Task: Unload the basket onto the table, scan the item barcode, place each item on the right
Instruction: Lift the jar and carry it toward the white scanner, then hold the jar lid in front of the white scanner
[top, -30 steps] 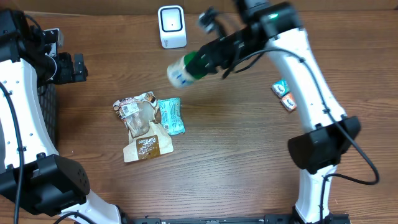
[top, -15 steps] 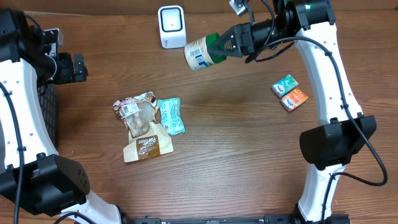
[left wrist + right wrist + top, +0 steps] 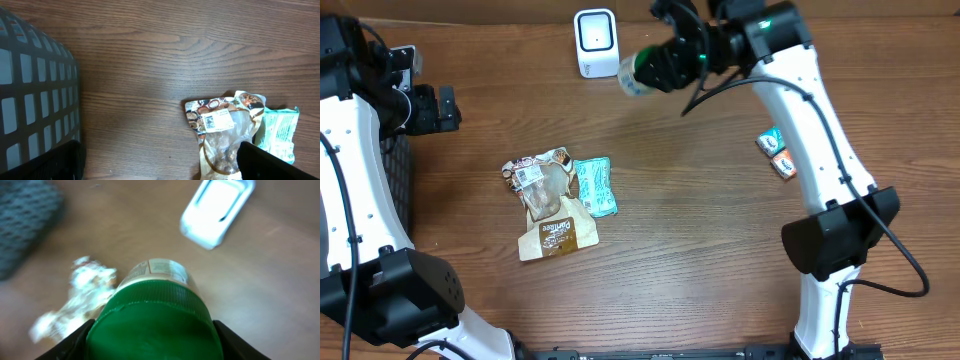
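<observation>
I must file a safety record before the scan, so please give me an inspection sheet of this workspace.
surface: wooden table.
job's things: bottle held beside the white scanner.
clutter: brown bag touching teal packet; two small packets near the right arm.
hands: left hand open, empty; right hand shut on the bottle's green cap.
cables: black cable along the right arm.
surroundings: dark basket at the left edge.
</observation>
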Motion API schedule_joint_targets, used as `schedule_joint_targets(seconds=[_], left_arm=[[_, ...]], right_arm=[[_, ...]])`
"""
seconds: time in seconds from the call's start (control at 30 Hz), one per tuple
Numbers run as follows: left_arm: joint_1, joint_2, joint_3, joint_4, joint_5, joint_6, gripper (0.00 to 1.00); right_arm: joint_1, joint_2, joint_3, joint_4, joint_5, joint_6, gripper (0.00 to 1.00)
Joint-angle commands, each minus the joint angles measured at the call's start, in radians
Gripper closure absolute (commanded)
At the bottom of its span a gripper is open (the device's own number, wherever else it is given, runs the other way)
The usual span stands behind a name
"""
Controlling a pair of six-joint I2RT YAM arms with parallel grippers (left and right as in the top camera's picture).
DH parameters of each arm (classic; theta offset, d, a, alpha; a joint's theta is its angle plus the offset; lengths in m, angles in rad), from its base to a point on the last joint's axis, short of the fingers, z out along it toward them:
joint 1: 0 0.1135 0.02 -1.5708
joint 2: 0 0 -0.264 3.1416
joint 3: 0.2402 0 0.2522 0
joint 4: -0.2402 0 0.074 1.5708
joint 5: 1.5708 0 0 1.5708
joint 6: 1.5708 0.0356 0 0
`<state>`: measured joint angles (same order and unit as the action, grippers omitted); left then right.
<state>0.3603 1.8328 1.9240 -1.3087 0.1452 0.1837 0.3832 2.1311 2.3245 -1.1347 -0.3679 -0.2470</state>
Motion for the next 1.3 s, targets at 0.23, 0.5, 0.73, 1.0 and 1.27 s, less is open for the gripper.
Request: schedule_joint_targets(seconds=[0.23,0.5,0.73,1.0,1.27], left_arm=[[-0.001,-0.002,0.001,0.001,0.001,0.012,0.01],[-0.001,-0.002,0.001,0.001,0.001,0.012,0.0],[-0.001,-0.002,0.001,0.001,0.001,0.012,0.0],[-0.001,-0.002,0.001,0.001,0.001,0.012,0.01],[-0.001,-0.002,0.001,0.001,0.001,0.012,0.0]], right_arm=[[0.074,0.054,0.031,0.449,0.352,-0.169,0.62],[0.074,0.185,0.031,0.728,0.352,-0.362,0.53],[0.074,0.323,0.028,0.978,0.357,-0.529,0.59],[0.074,0.414,0.026,1.106,0.356,-0.573,0.59],[0.074,0.473,0.025,1.125,0.36,-0.735,0.59]])
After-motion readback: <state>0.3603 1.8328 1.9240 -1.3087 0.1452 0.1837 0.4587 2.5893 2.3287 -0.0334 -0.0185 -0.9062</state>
